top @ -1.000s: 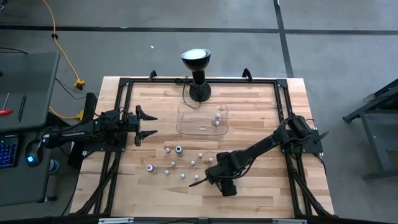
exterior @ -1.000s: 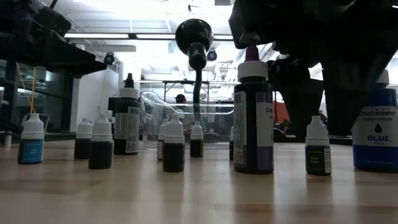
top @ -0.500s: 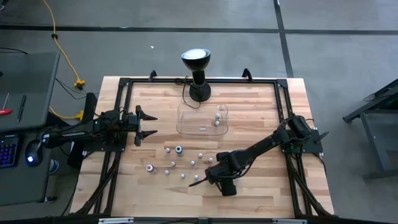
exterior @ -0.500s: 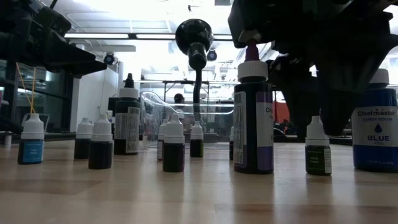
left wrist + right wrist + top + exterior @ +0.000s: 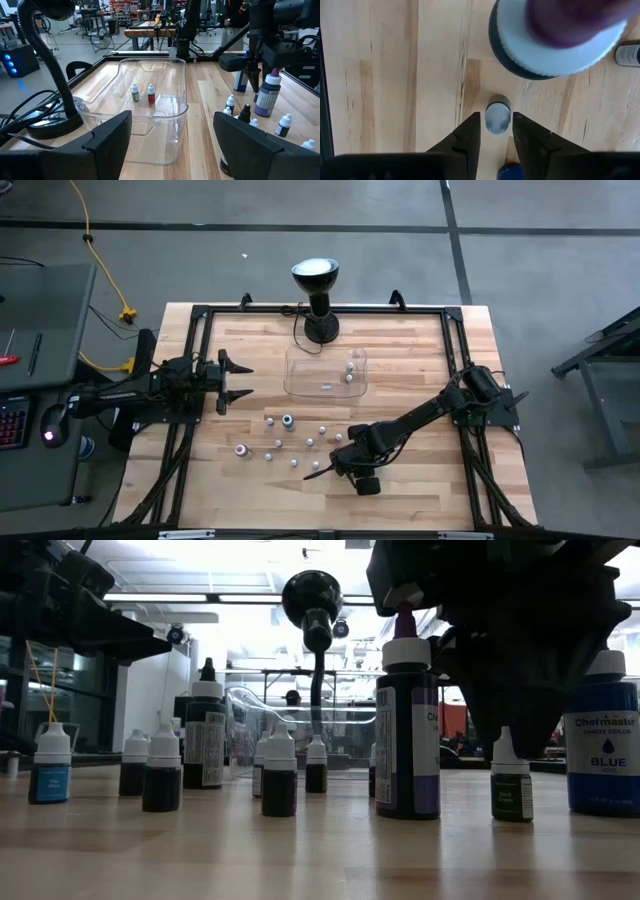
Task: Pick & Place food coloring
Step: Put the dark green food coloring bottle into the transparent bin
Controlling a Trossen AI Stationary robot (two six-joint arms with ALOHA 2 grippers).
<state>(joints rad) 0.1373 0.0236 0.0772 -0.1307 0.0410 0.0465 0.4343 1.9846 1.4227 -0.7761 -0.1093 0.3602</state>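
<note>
Several tiny food coloring bottles point(image 5: 290, 442) stand on the wooden table, and two more point(image 5: 350, 370) stand inside the clear tray point(image 5: 310, 375). My right gripper point(image 5: 496, 130) points straight down near the table's near middle point(image 5: 345, 463). It is open, and its fingers stand on either side of a small dark bottle's white cap point(image 5: 497, 117). In the low view that bottle point(image 5: 512, 790) stands upright under the gripper. Whether the fingers touch the cap, I cannot tell. A big purple-capped bottle point(image 5: 405, 730) stands just beside it. My left gripper point(image 5: 240, 380) waits open at the table's left.
A black gooseneck lamp point(image 5: 317, 300) stands at the far edge behind the tray. A large blue bottle point(image 5: 610, 745) stands close to the right gripper on the near side. Other small bottles point(image 5: 160, 775) are spread to the left. Black frame rails point(image 5: 455, 370) border the table.
My right gripper has partly closed over the small dark bottle. In the low view its fingers now stand closer together than a second ago. The bottles have stayed where they were.
</note>
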